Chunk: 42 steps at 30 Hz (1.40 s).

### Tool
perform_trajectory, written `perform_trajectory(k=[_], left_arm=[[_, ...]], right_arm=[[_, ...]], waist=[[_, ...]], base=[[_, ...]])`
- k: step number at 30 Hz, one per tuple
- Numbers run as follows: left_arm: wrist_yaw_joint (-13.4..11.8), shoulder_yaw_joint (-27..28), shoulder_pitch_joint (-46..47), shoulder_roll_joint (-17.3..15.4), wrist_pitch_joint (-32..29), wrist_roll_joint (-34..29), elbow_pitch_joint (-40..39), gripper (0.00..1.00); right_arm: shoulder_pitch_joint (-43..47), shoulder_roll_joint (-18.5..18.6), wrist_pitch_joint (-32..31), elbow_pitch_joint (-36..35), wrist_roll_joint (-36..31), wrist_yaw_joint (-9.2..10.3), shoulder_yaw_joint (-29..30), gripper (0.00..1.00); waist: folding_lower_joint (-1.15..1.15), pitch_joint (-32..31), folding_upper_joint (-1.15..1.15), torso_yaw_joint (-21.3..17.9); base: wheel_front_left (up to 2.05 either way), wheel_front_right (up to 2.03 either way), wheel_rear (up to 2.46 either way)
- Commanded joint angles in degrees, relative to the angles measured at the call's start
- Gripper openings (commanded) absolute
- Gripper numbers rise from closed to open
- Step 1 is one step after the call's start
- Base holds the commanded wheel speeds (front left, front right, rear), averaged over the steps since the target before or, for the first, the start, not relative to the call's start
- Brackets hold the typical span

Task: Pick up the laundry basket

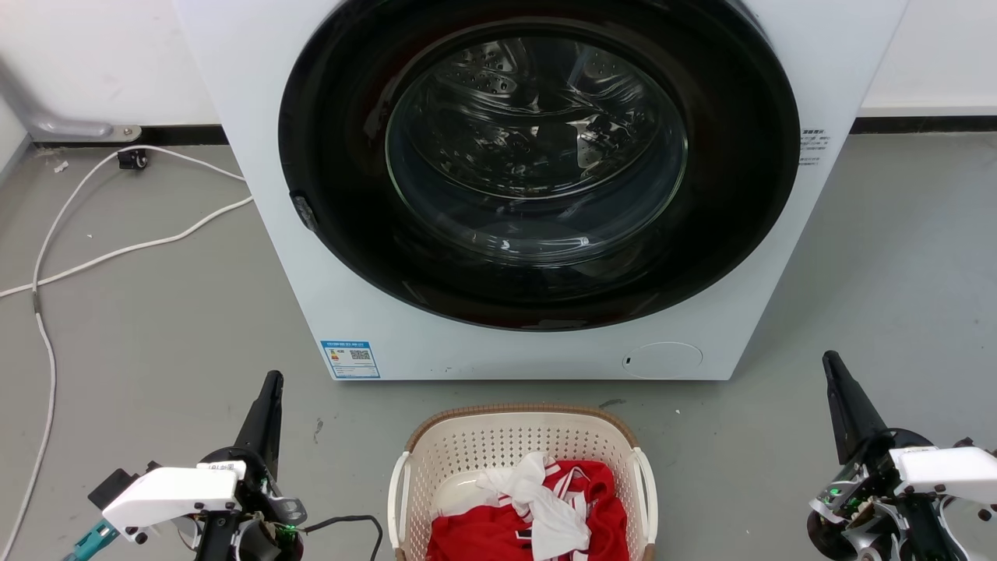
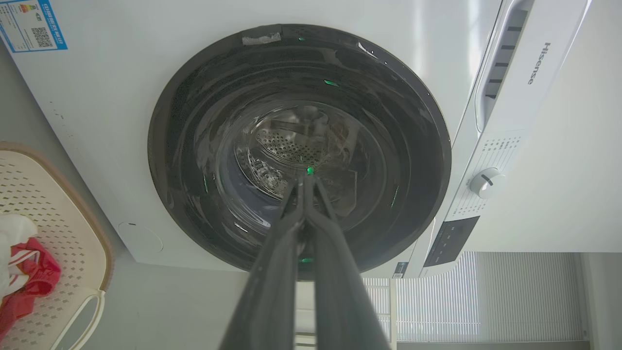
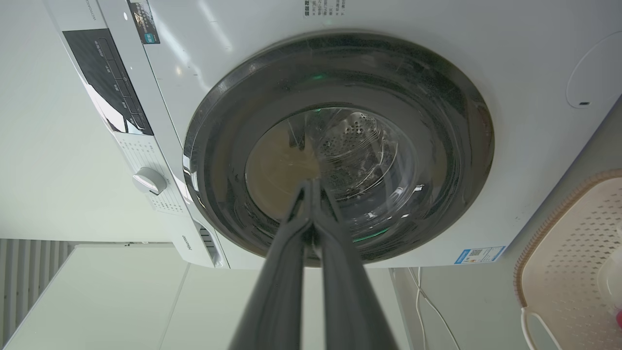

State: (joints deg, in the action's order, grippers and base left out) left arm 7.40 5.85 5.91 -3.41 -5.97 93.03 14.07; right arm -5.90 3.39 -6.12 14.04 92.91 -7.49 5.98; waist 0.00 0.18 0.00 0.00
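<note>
The laundry basket point(image 1: 475, 446), cream perforated plastic with a brown rim and white side handles, sits on the floor at the bottom centre of the head view, holding red and white clothes point(image 1: 537, 506). My left gripper point(image 1: 272, 380) stands shut well to the basket's left, fingers pointing up, holding nothing. On the basket's right, somewhat farther off, my right gripper point(image 1: 830, 360) is shut and empty. The basket's edge point(image 2: 58, 204) appears at the left of the left wrist view behind the shut left gripper point(image 2: 307, 176). It also appears as a basket corner point(image 3: 568, 243) beside the shut right gripper point(image 3: 311, 183).
A white washing machine point(image 1: 311, 234) with a round black door point(image 1: 537, 164) stands just behind the basket. White cables point(image 1: 47, 257) trail over the grey floor at the left. Bare floor lies between each gripper and the basket.
</note>
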Motion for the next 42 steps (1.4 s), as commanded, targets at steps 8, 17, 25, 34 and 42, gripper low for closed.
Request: perform_trajectory(k=[8,17,25,34,42], left_arm=[[0.22,0.24,0.6,0.13,-0.34,-0.24,0.07,0.0],[0.22,0.31,0.6,0.19,-0.32,-0.33,0.08,0.0],[0.22,0.37,0.61,0.23,-0.39,-0.4,0.08,0.0],[0.22,0.42,0.62,0.27,-0.35,-0.48,0.07,0.0],[-0.02,0.28,-0.08,0.22,-0.31,-0.15,0.16,1.0]], right_arm=[[-0.6,-0.25,-0.23,0.06,-0.2,0.0,0.13,0.0],[-0.6,-0.29,-0.3,0.06,-0.24,0.0,0.2,0.0],[-0.61,-0.32,-0.28,0.07,-0.31,0.0,0.24,0.0],[-0.62,-0.35,-0.32,0.06,-0.34,0.0,0.3,0.0],[0.08,-0.17,-0.18,0.15,-0.2,-0.01,0.23,1.0]], waist=[[0.0,0.0,0.0,0.0],[0.0,0.0,0.0,0.0],[0.0,0.0,0.0,0.0],[0.0,0.0,0.0,0.0],[0.0,0.0,0.0,0.0]], base=[[0.0,0.0,0.0],[0.0,0.0,0.0],[0.0,0.0,0.0],[0.0,0.0,0.0],[0.0,0.0,0.0]])
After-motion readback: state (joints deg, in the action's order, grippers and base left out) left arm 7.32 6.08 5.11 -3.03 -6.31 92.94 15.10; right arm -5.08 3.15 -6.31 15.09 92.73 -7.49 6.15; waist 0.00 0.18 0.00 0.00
